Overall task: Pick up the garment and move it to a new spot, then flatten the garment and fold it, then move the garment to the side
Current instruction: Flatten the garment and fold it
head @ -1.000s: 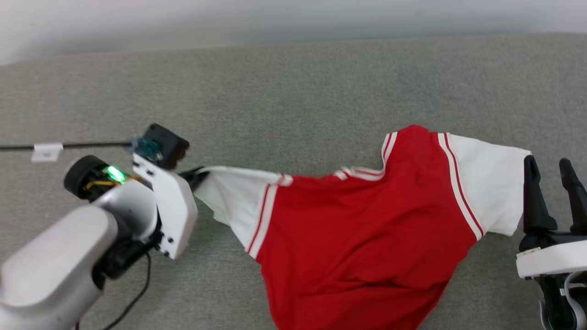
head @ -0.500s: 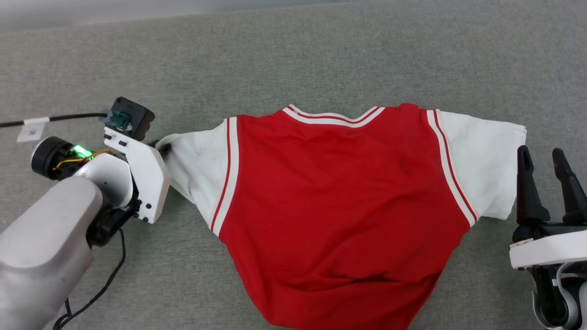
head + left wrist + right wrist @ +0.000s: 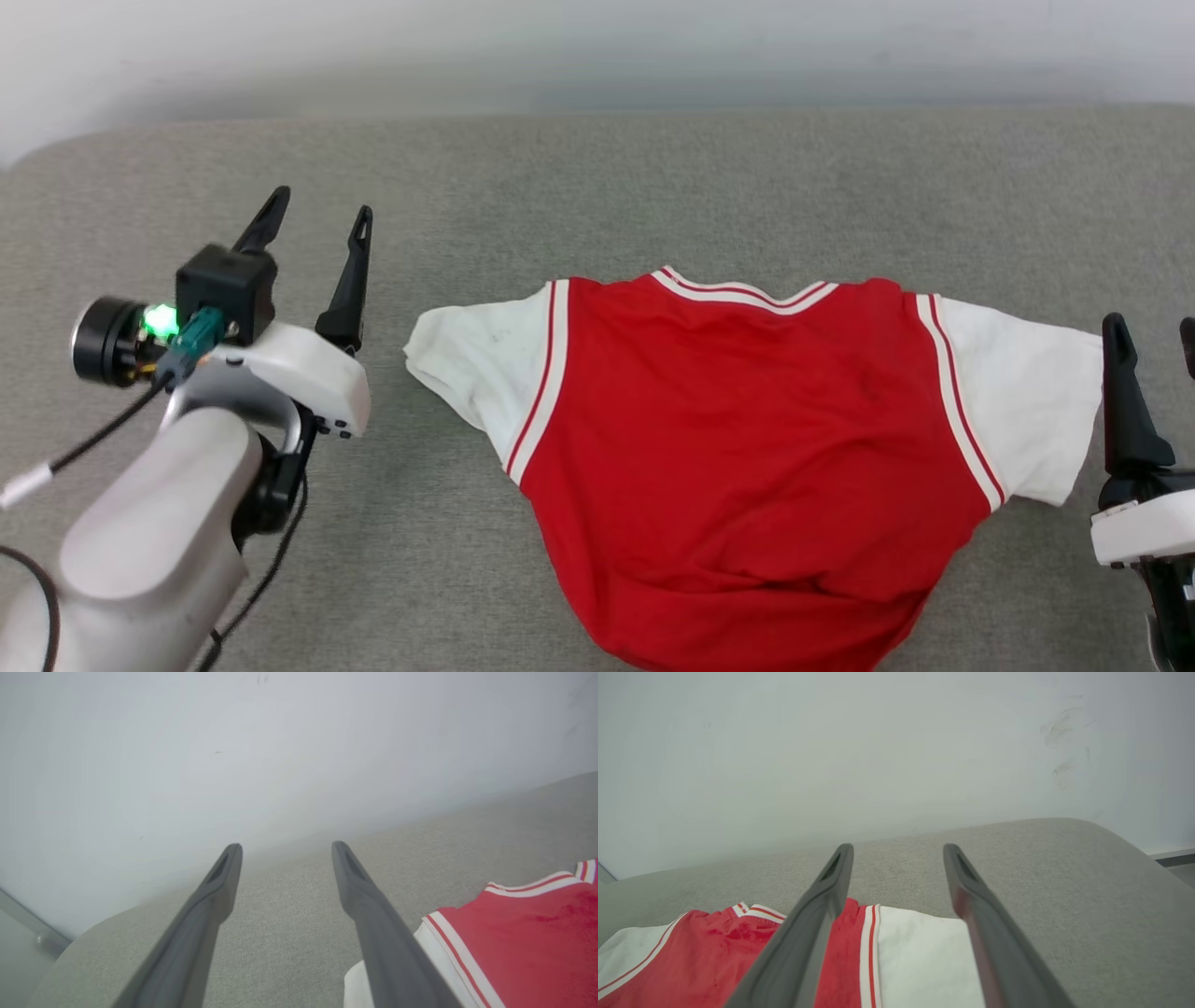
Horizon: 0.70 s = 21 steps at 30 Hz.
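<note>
Red jersey T-shirt spread plain side up on the grey upholstered surface, nothing on top of it.
The left gripper gapes wide and empty just beside one white sleeve; the right gripper, equally wide and empty, stands at the other sleeve's edge.

Light was bright, soft and even, shadows under the garment were faint, and both wrist views blurred toward their bottom edges.
</note>
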Available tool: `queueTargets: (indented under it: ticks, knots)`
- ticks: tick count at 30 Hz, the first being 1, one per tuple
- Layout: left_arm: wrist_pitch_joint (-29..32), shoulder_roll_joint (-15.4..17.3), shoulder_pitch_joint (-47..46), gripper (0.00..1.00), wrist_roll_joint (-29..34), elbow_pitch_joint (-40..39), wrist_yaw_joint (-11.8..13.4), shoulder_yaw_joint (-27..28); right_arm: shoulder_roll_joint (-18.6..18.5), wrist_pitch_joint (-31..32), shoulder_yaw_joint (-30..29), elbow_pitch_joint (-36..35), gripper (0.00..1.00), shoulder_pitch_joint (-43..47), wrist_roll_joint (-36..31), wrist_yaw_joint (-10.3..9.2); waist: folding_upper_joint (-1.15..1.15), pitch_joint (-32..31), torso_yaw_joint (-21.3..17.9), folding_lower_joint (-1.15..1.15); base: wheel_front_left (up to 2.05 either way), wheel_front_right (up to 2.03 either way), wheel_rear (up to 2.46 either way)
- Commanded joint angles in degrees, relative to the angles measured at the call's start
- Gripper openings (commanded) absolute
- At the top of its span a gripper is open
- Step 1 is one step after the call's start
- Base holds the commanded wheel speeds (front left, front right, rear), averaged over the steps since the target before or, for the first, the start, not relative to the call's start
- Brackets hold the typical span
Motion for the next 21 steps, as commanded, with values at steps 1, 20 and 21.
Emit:
queueTargets:
  ticks: [1,20,21]
  knots:
    - [-1.88,-0.62,2.69,1.00,-0.08,-1.65,2.17,1.47,-0.50,0.70,-0.23,-0.67,1.00,0.90,-0.35,-0.02,0.00,-2.21,1.78,0.00,0.00,0.00,0.00]
    - [-3.71,-7.47,26.71,1.00,8.31,-21.95,10.09,15.14,-10.90,32.34,-0.50,-6.83,1.00,0.73,3.46,-0.02,0.00,-1.11,2.64,0.00,0.00,0.00,0.00]
    - [-3.71,-7.42,26.51,1.00,8.68,-22.15,9.73,15.37,-12.55,36.26,-1.03,-6.78,1.00,-0.25,3.86,-0.03,0.00,-0.42,2.70,0.00,0.00,0.00,0.00]
